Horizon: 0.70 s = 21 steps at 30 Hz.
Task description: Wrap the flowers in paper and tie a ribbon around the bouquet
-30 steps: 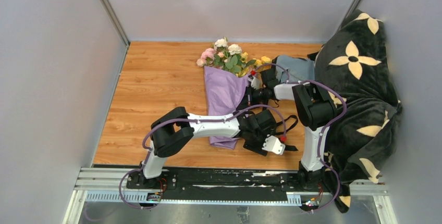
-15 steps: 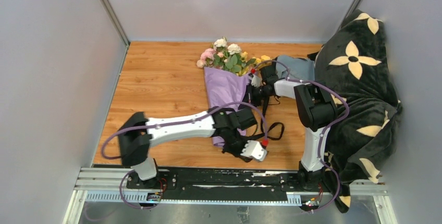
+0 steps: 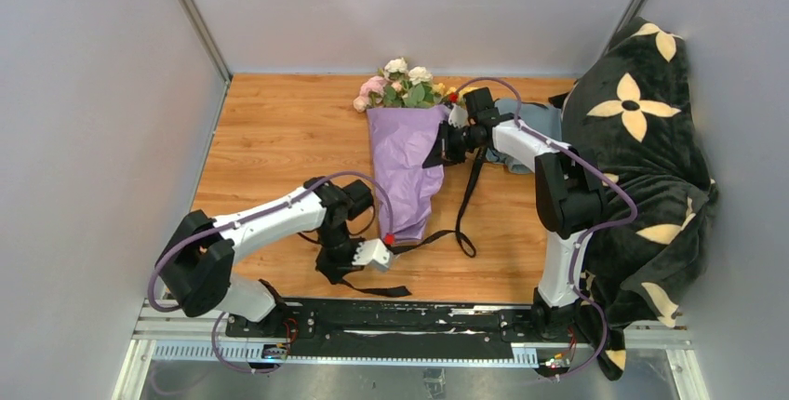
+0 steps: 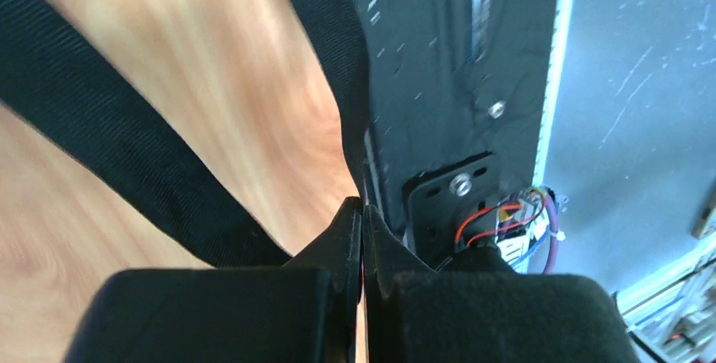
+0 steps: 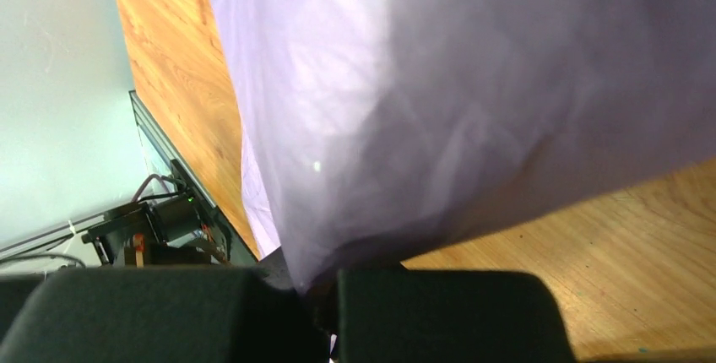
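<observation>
Jaws of the left gripper (image 4: pixel 362 215) are pressed together with the black ribbon (image 4: pixel 127 143) pinched at their tips. From there one band runs off across the wooden table (image 4: pixel 211 51) and another runs alongside the black mounting rail (image 4: pixel 439 84). Seen from above, that gripper sits low near the front edge, just beside the narrow foot of the bouquet (image 3: pixel 402 140). The ribbon trails from it along the table, loops to the right of the cone and rises toward the right gripper (image 5: pixel 325 283); whether it touches that gripper I cannot tell. The right gripper is clamped on the edge of the purple paper (image 5: pixel 473 101) near the cone's wide mouth, where the flowers (image 3: pixel 400 91) poke out toward the back wall.

The wrapping looks done and the tying is in hand, though the ribbon does not yet circle the cone. Next, I judge, the left arm must carry its end across the cone's lower part and draw it round, while the right stops the paper springing open. Being floppy, the ribbon may slip or snag.
</observation>
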Motion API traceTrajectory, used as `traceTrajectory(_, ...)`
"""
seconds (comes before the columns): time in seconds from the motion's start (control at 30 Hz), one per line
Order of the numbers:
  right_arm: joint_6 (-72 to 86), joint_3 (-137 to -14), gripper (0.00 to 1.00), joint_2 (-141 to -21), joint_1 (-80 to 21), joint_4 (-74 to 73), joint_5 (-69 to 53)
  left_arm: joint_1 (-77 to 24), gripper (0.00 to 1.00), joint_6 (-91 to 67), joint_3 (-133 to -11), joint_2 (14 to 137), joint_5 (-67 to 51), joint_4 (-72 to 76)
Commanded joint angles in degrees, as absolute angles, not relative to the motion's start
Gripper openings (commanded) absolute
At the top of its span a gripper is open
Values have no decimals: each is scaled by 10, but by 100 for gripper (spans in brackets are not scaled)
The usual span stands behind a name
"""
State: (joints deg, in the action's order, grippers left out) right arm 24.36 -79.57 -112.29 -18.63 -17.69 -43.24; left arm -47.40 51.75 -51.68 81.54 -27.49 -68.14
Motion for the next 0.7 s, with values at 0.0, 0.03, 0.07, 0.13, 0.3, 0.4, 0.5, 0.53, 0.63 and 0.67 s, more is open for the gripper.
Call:
traceTrajectory(0.0,255,-835,0,-1115,-185,-218,-428,-362,0,595,-497,819,-255,-712)
traceTrajectory(0.03,256,-844,0,-1114,-185,-220,-424,-339,0,619,-495,832,-258,-730)
traceTrajectory(0.07,255,-854,0,-1116,-185,-228,-416,-327,0,635,-494,843,-263,-748)
traceTrajectory(0.13,247,-878,0,-1124,-185,-243,-401,-324,0,638,-494,857,-287,-762)
traceTrajectory(0.3,250,-914,0,-1153,-178,-252,-402,-314,0,645,-514,853,-303,-759)
traceTrajectory(0.4,246,-897,0,-1139,-179,-249,-402,-239,0,611,-556,867,-306,-715)
traceTrajectory(0.5,227,-867,0,-1119,-179,-249,-413,-114,0,512,-626,900,-292,-595)
traceTrajectory(0.53,221,-857,0,-1116,-179,-254,-429,-79,0,453,-649,912,-291,-549)
traceTrajectory(0.63,190,-822,0,-1102,-189,-265,-453,-12,0,331,-704,940,-308,-425)
traceTrajectory(0.67,177,-807,0,-1096,-196,-265,-453,-3,0,292,-714,944,-310,-395)
